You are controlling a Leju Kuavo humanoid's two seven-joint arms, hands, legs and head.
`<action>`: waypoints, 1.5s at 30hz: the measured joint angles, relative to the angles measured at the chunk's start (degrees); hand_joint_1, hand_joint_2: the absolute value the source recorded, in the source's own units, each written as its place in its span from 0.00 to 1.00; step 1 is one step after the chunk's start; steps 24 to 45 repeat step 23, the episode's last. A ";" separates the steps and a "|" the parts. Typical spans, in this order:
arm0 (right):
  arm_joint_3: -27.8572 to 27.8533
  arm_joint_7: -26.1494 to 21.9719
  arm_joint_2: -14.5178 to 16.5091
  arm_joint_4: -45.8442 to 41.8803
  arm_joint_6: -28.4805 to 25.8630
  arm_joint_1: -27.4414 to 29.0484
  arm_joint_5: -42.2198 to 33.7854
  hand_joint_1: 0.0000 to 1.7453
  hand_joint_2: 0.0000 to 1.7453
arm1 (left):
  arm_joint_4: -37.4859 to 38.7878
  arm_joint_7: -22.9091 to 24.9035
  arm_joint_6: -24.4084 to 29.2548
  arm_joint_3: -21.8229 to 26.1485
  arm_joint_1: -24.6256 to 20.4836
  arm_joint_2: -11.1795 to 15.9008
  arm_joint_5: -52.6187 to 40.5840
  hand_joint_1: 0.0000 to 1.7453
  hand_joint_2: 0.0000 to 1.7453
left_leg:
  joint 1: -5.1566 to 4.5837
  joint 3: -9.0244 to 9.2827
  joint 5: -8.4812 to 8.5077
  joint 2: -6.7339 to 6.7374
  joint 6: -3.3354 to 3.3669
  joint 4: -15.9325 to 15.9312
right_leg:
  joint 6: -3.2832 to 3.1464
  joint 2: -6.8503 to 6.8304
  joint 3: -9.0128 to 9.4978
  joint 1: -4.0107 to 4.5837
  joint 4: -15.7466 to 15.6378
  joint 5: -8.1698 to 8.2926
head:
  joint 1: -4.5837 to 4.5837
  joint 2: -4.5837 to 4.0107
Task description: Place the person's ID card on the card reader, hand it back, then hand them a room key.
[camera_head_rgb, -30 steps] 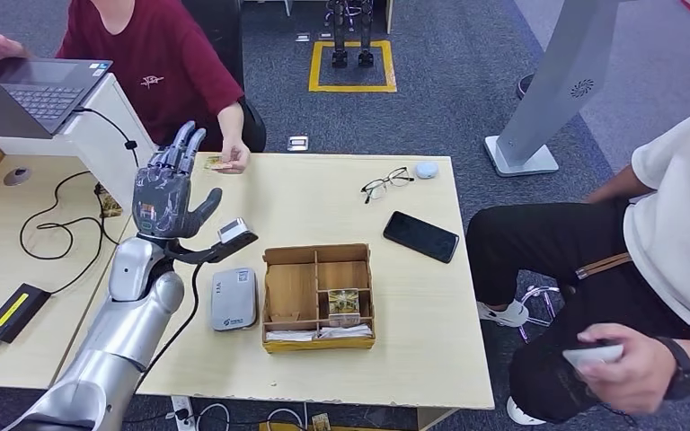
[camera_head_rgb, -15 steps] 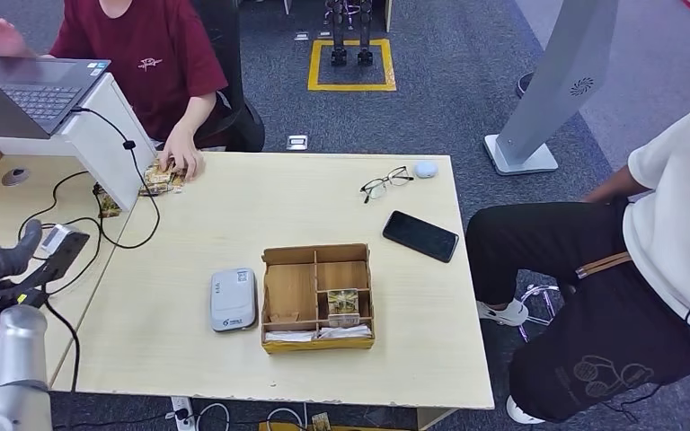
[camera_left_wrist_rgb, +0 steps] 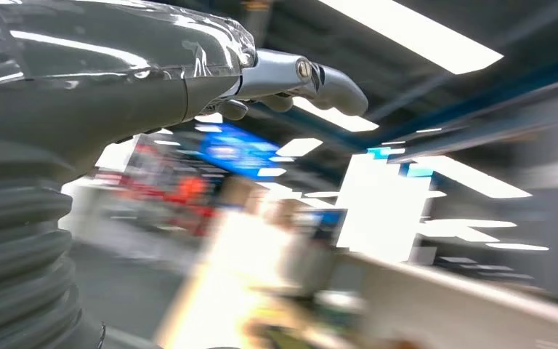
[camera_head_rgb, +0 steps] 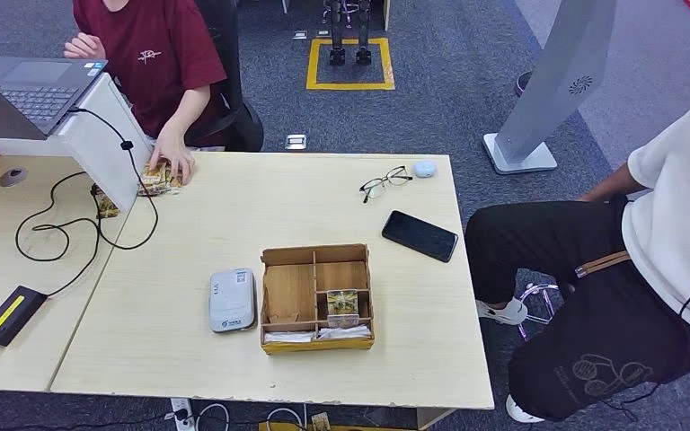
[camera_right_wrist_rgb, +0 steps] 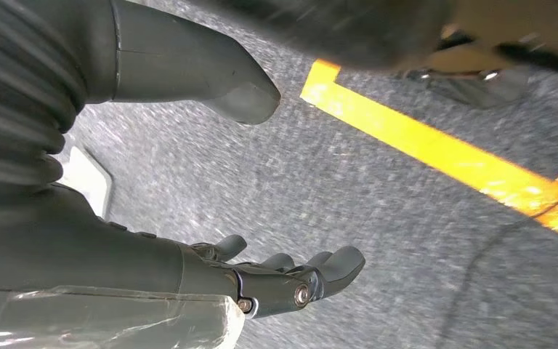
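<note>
Two people are sitting at the pale wood-grain table (camera_head_rgb: 234, 215), with the wooden divided box (camera_head_rgb: 317, 296) as its landmark near the middle. Just beside the box's left wall, a flat grey rounded-corner card reader (camera_head_rgb: 233, 299) is lying bare. Far beyond the box, toward the far left corner, the person in the dark red shirt is pressing a hand (camera_head_rgb: 172, 160) on a small glossy patterned item; whether it is the ID card, I cannot tell. Beyond the box to the right, a black phone (camera_head_rgb: 420, 236) and thin-rimmed glasses (camera_head_rgb: 386, 183) are resting. The left hand (camera_left_wrist_rgb: 290, 76) is blurring against ceiling lights, fingers loosely extended, holding nothing. The right hand (camera_right_wrist_rgb: 283, 280) is hanging over speckled grey carpet, fingers apart, empty.
</note>
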 joint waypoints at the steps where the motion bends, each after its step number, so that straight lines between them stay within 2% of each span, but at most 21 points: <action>1: -0.01 -0.02 -0.01 0.02 -0.01 0.01 -0.01 0.00 1.00 | 0.03 0.03 0.00 0.10 0.07 0.01 -0.04 0.00 1.00 | 0.00 0.00 0.00 0.00 0.00 0.00 | 0.00 0.00 0.00 0.00 0.00 0.00 | 0.00 0.00; 3: -0.39 -0.35 -0.19 0.47 -0.28 0.15 -0.34 0.00 1.00 | 0.95 -0.41 0.00 3.48 1.77 0.35 -1.21 0.00 1.00 | 0.00 -0.01 -0.01 -0.05 0.01 0.00 | 0.00 -0.07 -0.01 0.00 -0.01 -0.05 | -0.03 0.00; 5: -1.21 -1.03 -0.44 1.67 -0.86 0.16 -1.20 0.00 1.00 | 4.26 1.43 -0.09 11.68 4.96 0.21 -3.74 0.00 1.00 | -0.01 -0.02 -0.04 -0.13 0.03 0.00 | 0.01 -0.21 0.03 -0.01 -0.03 -0.11 | -0.04 0.00; 7: -2.28 -2.04 -0.52 4.15 -2.00 -0.45 -3.20 0.00 1.00 | 10.93 8.03 -0.13 21.01 7.34 -4.10 -8.71 0.00 1.00 | -0.05 0.01 -0.06 -0.25 0.06 0.01 | 0.03 -0.39 0.11 -0.05 -0.10 -0.11 | 0.02 0.00; 9: -3.22 -2.81 -0.50 6.56 -3.07 -1.18 -5.39 0.00 1.00 | 16.43 13.56 -0.07 26.11 8.23 -9.93 -15.03 0.00 1.00 | -0.10 0.03 -0.06 -0.34 0.09 0.02 | 0.07 -0.50 0.17 -0.09 -0.18 -0.08 | 0.08 0.00; 12: -4.01 -3.15 -0.42 7.99 -3.28 -1.70 -7.04 0.00 1.00 | 20.79 16.01 -0.11 27.83 8.30 -14.90 -19.92 0.00 1.00 | -0.11 0.06 -0.06 -0.35 0.11 0.04 | 0.13 -0.47 0.25 -0.10 -0.19 -0.02 | 0.16 0.00; 16: -4.51 -2.83 -0.41 8.30 -2.03 -1.76 -8.56 0.00 1.00 | 24.99 16.99 -1.20 26.98 8.34 -18.15 -17.80 0.00 1.00 | -0.08 0.12 -0.05 -0.33 0.11 0.04 | 0.13 -0.42 0.26 -0.08 -0.18 0.00 | 0.05 0.00; 17: -4.60 -2.62 -0.42 8.29 -1.55 -1.75 -8.94 0.00 0.75 | 25.68 17.21 -1.78 26.37 8.37 -18.57 -16.63 0.00 1.00 | -0.06 0.12 -0.05 -0.33 0.11 0.04 | 0.13 -0.42 0.26 -0.07 -0.18 0.00 | -0.01 0.00; 20: -4.83 -1.92 -0.43 8.15 -0.03 -1.70 -10.11 0.00 0.00 | 27.10 17.77 -3.70 23.85 8.59 -19.45 -12.77 0.00 0.25 | -0.02 0.12 -0.04 -0.33 0.10 0.04 | 0.13 -0.42 0.26 -0.02 -0.17 0.00 | -0.03 0.00; 21: -4.91 -1.67 -0.43 8.04 0.49 -1.66 -10.54 0.00 0.00 | 27.44 17.99 -4.38 22.75 8.70 -19.65 -11.43 0.00 0.00 | -0.02 0.12 -0.04 -0.33 0.10 0.04 | 0.13 -0.42 0.27 -0.02 -0.17 0.00 | -0.02 0.00; 23: -5.03 -1.32 -0.43 7.79 1.26 -1.55 -11.13 0.00 0.00 | 27.88 18.41 -5.40 20.95 8.91 -19.87 -9.45 0.00 0.00 | -0.02 0.11 -0.04 -0.33 0.10 0.04 | 0.13 -0.42 0.27 -0.02 -0.17 0.00 | -0.01 0.00; 45: -5.03 -1.32 -0.43 7.79 1.26 -1.55 -11.13 0.00 0.00 | 27.88 18.41 -5.40 20.95 8.91 -19.87 -9.45 0.00 0.00 | -0.02 0.11 -0.04 -0.33 0.10 0.04 | 0.13 -0.42 0.27 -0.02 -0.17 0.00 | -0.01 0.00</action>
